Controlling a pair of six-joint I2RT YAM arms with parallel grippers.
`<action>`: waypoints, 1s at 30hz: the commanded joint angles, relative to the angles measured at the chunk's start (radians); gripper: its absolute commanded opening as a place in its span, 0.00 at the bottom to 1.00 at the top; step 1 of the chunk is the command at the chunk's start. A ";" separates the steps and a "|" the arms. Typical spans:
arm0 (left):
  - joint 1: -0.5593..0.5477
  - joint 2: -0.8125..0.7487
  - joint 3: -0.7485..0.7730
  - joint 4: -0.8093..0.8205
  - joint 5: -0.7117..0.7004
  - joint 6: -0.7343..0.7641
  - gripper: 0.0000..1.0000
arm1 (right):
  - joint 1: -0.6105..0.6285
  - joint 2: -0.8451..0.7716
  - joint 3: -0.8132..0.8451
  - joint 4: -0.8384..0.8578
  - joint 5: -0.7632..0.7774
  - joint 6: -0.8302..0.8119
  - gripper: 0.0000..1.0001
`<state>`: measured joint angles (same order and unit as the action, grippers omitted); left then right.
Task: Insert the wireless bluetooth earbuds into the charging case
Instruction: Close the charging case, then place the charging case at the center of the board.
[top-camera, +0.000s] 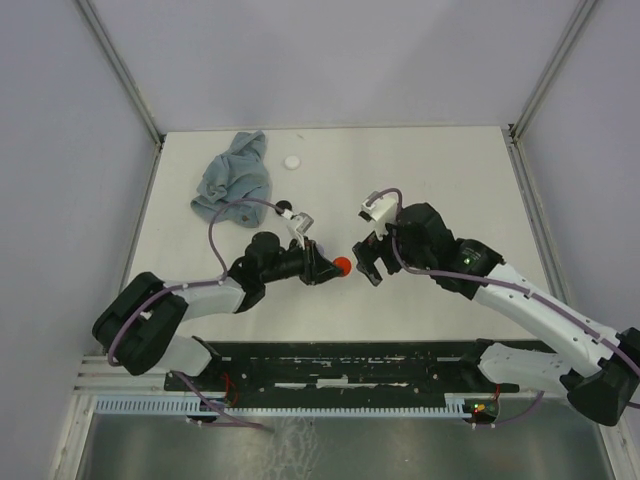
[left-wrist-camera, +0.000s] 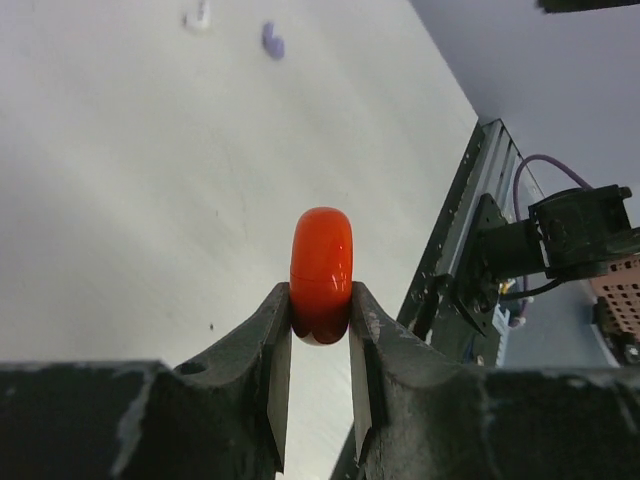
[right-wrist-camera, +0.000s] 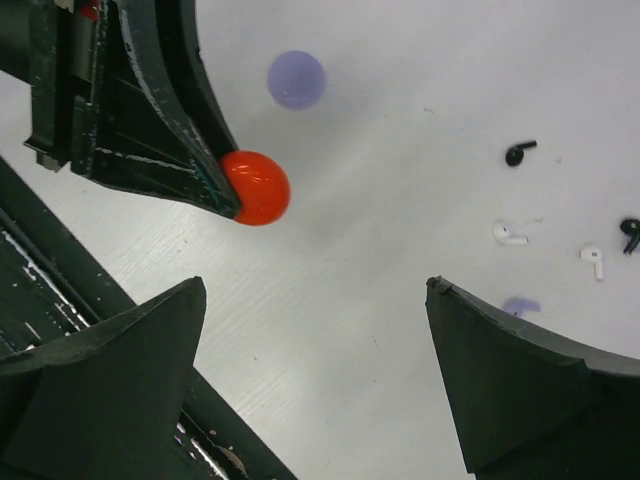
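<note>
**Figure. Two-arm station, overhead and wrist views.**

- **Large items.** The white table (top-camera: 430, 180) carries a crumpled blue-grey cloth (top-camera: 235, 175) at 11 o'clock from its centre.
- **Grippers.** The left gripper (top-camera: 328, 267) and right gripper (right-wrist-camera: 315, 295) meet tip to tip near the middle of the table.
  - The left gripper pinches a red charging case (left-wrist-camera: 322, 255) edge-on, by its lower rim only.
  - The right gripper is spread wide and holds nothing. The case sits at 11 o'clock in its wrist view.
- **Discs.** A lavender disc (right-wrist-camera: 296, 79) lies at 12 o'clock in that view. A white disc (top-camera: 291, 161) lies near the cloth, at its 2 o'clock.
- **Earbuds.** They lie loose on the table at 3 o'clock in the right wrist view, well apart from the case. They include a black earbud (right-wrist-camera: 518, 153), a white earbud (right-wrist-camera: 508, 235) and a lavender bit (right-wrist-camera: 520, 305).

**Containers.** The red case shows a seam but no gap, so it appears shut and its contents are hidden. No earbud is seen inside any case.

**Hazards.**
- The glossy, rounded shell is held by a narrow margin. Prying at the lid with the right gripper could twist it or squeeze it out of the pads.
- The earbuds are tiny next to the broad fingers. A descent that is slightly off could flick one away rather than grip it.
</note>
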<state>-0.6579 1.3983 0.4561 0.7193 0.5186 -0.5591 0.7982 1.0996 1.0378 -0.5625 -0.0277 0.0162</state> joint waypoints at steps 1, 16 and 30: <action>-0.020 0.054 0.004 -0.077 -0.027 -0.238 0.08 | -0.001 -0.079 -0.101 0.139 0.145 0.115 1.00; -0.146 0.342 0.096 -0.045 -0.215 -0.444 0.23 | 0.000 -0.103 -0.251 0.247 0.223 0.180 1.00; -0.146 0.180 0.131 -0.493 -0.511 -0.273 0.57 | -0.001 -0.117 -0.270 0.245 0.229 0.180 1.00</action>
<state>-0.8047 1.6318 0.5549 0.4576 0.1703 -0.9401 0.7982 1.0069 0.7700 -0.3592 0.1799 0.1825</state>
